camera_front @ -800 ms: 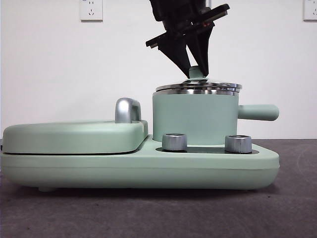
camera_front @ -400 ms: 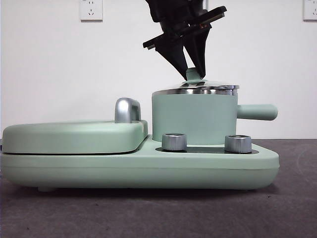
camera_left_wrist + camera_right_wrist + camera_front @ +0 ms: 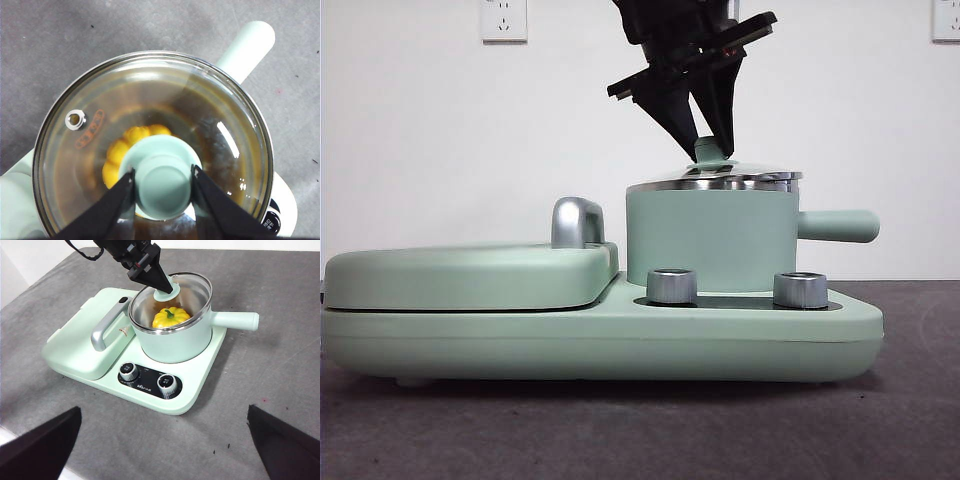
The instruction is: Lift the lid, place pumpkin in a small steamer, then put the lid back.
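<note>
The small steamer (image 3: pixel 710 240) stands on the base, its side handle (image 3: pixel 838 226) pointing away from the flat cover. The pumpkin (image 3: pixel 171 317) sits inside it and shows through the glass in the left wrist view (image 3: pixel 120 150). The lid (image 3: pixel 715 178) lies on the steamer's rim, slightly tilted; in the right wrist view (image 3: pixel 192 287) one side looks raised. My left gripper (image 3: pixel 162 177) is shut on the lid's mint-green knob (image 3: pixel 709 150), coming down from above. My right gripper (image 3: pixel 162 440) is open and empty, high above the table in front of the base.
The steamer stands on a wide mint-green base (image 3: pixel 600 340) with two silver knobs (image 3: pixel 672 286) (image 3: pixel 800 290). Beside it lies a large flat mint-green cover (image 3: pixel 470 270) with a chrome handle (image 3: pixel 577 222). Grey table surface surrounds the base.
The left gripper with the lid has sunk a little and shifted slightly sideways. The lid now sits closer on the steamer's rim. The steamer shifted slightly with it.
</note>
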